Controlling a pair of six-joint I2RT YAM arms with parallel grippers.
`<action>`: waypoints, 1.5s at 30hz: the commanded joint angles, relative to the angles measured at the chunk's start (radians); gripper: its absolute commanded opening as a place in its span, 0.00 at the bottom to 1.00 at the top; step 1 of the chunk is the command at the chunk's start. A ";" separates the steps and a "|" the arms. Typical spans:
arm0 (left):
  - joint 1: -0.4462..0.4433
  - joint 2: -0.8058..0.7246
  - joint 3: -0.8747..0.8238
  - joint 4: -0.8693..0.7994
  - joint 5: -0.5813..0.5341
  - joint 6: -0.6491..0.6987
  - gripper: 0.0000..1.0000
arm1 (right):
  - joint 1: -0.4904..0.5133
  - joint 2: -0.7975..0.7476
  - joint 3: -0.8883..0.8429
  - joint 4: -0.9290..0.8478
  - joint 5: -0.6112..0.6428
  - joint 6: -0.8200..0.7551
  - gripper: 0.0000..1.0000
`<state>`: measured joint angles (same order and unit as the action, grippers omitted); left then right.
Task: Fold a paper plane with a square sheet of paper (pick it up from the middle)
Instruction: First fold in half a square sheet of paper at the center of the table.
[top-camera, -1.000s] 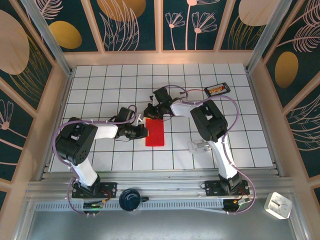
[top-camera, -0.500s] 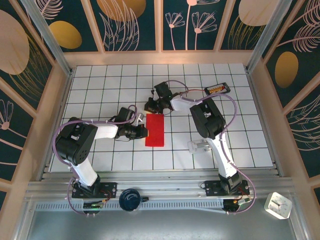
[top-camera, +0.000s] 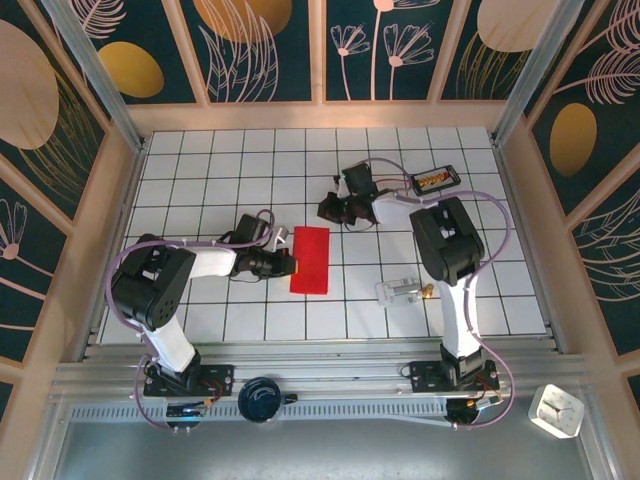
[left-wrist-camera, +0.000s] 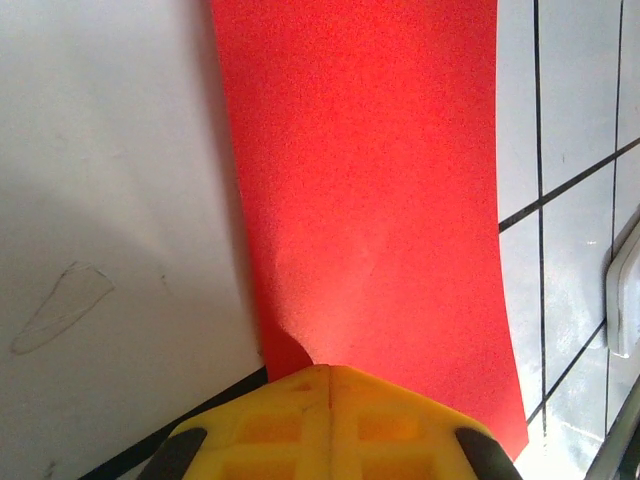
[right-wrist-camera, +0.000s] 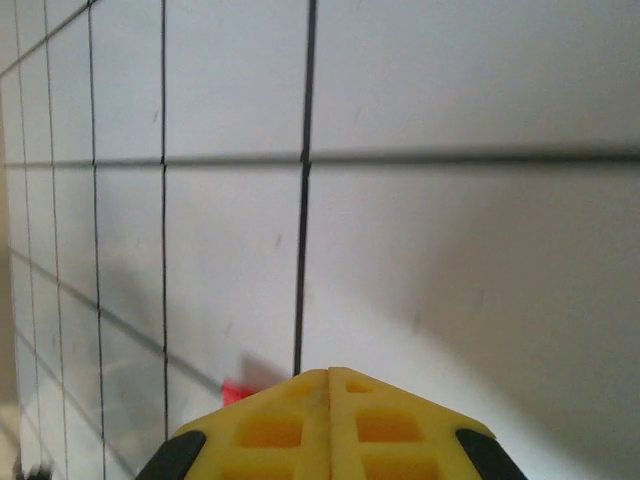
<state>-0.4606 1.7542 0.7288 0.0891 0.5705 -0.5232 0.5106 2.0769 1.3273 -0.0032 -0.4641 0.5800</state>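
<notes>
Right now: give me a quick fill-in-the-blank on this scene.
The folded paper is ___ in colour.
The left hand, at the paper's edge, is ___.
The right hand, off the paper, is also ___.
The clear plastic piece lies to the paper's ___.
Missing words: red; shut; shut; right.

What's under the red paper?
The red paper rests on the white tiled table. The tiles straight beneath are covered, so whether anything thin lies there cannot be seen.
</notes>
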 joint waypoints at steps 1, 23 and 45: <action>-0.077 0.094 -0.020 -0.104 -0.054 0.010 0.00 | 0.001 -0.134 -0.108 0.052 0.018 -0.038 0.07; -0.116 0.045 0.021 -0.077 -0.077 -0.071 0.00 | 0.112 -0.013 -0.133 0.170 -0.119 0.023 0.07; -0.043 0.016 0.081 0.124 -0.021 -0.219 0.02 | 0.093 0.055 -0.193 0.151 -0.056 -0.007 0.06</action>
<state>-0.5201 1.7264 0.7841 0.1841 0.5346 -0.7223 0.6106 2.0846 1.1637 0.1787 -0.5591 0.5892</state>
